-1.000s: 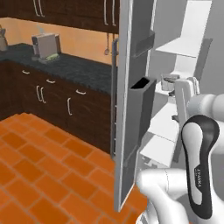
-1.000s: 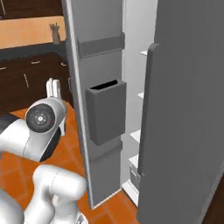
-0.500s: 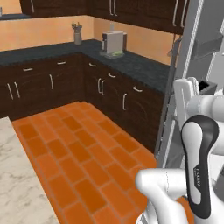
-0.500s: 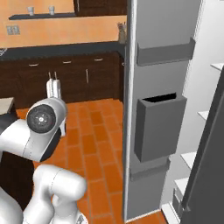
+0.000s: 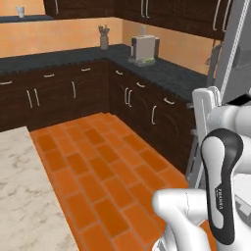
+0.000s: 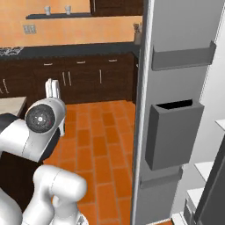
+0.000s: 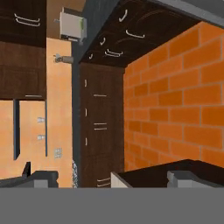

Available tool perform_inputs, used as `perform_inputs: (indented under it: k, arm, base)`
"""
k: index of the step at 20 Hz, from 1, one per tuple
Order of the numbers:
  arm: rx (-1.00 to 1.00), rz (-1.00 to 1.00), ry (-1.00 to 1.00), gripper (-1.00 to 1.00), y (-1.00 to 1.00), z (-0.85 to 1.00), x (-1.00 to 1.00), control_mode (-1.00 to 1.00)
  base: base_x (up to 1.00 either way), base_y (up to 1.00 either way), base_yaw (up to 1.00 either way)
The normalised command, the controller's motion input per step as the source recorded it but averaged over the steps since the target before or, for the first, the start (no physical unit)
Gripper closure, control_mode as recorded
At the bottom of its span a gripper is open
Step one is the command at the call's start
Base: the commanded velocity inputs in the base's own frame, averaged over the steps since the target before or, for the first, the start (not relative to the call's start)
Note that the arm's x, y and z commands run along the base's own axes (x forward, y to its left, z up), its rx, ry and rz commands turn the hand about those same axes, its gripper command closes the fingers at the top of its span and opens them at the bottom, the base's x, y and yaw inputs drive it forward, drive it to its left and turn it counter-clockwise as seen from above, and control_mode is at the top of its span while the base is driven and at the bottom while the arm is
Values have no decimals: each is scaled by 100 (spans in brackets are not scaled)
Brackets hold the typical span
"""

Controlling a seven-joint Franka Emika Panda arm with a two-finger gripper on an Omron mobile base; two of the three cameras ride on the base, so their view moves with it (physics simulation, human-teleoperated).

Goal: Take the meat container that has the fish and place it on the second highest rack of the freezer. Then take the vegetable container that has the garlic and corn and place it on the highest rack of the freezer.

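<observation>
From the left base view, the white arm rises at the lower right over an orange brick floor; dark cabinets under a dark table run along the far walls, with a pale toaster-like box and a small utensil pot on top, and a marble slab sits at the lower left. The grey edge of the freezer door stands at the far right. From the right base view, the arm's round joint sits at the lower left, and the open freezer door fills the right half, carrying a shallow upper bin and a deeper box bin; white shelf edges show at the far right, but which rack is which cannot be told. In the hand view, rolled sideways, the claw is spread wide with nothing between its tips, facing floor and cabinets.
</observation>
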Motion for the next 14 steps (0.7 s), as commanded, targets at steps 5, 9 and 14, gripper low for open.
perform_inputs:
  k: [5, 9, 14]
  arm:
    - [0, 0, 0, -100, 0, 0, 0, 100]
    - [0, 0, 0, -100, 0, 0, 0, 100]
    - [0, 0, 0, -100, 0, 0, 0, 100]
  base:
    - [100, 38, 19]
    - [100, 21, 27]
    - [100, 23, 18]
